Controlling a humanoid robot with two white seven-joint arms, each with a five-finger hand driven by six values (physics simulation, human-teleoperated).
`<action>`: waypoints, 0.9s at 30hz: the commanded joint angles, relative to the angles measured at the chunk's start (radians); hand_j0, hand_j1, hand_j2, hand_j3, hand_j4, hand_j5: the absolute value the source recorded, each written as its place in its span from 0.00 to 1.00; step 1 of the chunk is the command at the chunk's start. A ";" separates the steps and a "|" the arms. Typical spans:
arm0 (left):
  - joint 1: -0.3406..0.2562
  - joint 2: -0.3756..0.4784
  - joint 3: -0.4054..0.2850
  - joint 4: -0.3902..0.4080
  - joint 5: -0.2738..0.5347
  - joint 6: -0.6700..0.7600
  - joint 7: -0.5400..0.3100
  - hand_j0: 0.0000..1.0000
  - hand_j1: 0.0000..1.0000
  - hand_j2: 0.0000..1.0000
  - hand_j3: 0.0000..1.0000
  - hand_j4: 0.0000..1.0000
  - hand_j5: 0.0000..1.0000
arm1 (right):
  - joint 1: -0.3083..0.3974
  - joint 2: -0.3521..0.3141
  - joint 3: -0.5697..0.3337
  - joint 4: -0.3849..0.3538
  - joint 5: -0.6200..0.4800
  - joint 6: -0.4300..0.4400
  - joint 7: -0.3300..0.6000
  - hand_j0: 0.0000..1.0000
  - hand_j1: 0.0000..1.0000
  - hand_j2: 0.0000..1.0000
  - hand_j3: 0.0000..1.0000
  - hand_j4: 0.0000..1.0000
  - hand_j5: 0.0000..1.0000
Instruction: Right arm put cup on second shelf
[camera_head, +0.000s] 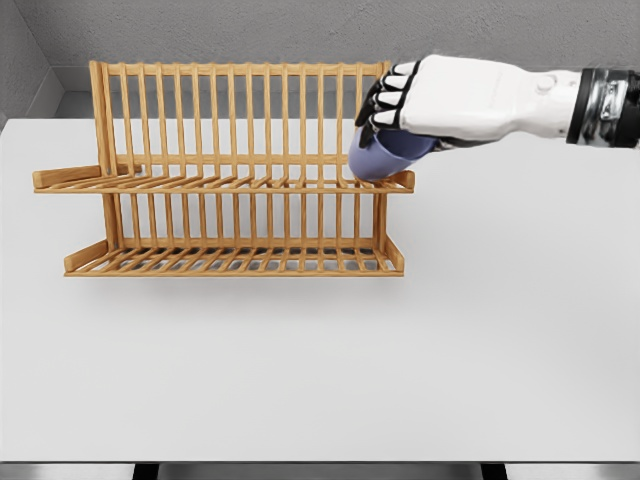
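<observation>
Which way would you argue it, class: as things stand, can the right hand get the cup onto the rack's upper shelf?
Probably yes. The right hand grips the cup at the right end of the upper shelf, low over its slats. Nothing stands on that shelf beneath it, so the way looks free.

One wooden dish rack (225, 170) with two shelves — an upper and a lower one. One blue cup (385, 155). One robot hand (440, 97) in view — the right. One white table (320, 370).
</observation>
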 joint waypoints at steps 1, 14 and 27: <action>0.000 0.000 0.000 0.000 0.000 0.000 0.000 1.00 1.00 1.00 1.00 1.00 1.00 | 0.000 0.000 0.034 0.002 -0.002 0.029 0.005 0.57 0.57 0.57 0.57 0.57 0.57; 0.000 0.000 0.000 0.000 0.000 0.000 0.000 1.00 1.00 1.00 1.00 1.00 1.00 | -0.005 0.005 0.090 0.007 0.002 0.066 0.005 0.59 0.59 0.59 0.59 0.59 0.59; 0.000 0.000 0.000 0.000 0.000 0.000 0.000 1.00 1.00 1.00 1.00 1.00 1.00 | 0.066 -0.055 -0.251 0.042 -0.006 0.097 0.005 1.00 1.00 1.00 1.00 1.00 1.00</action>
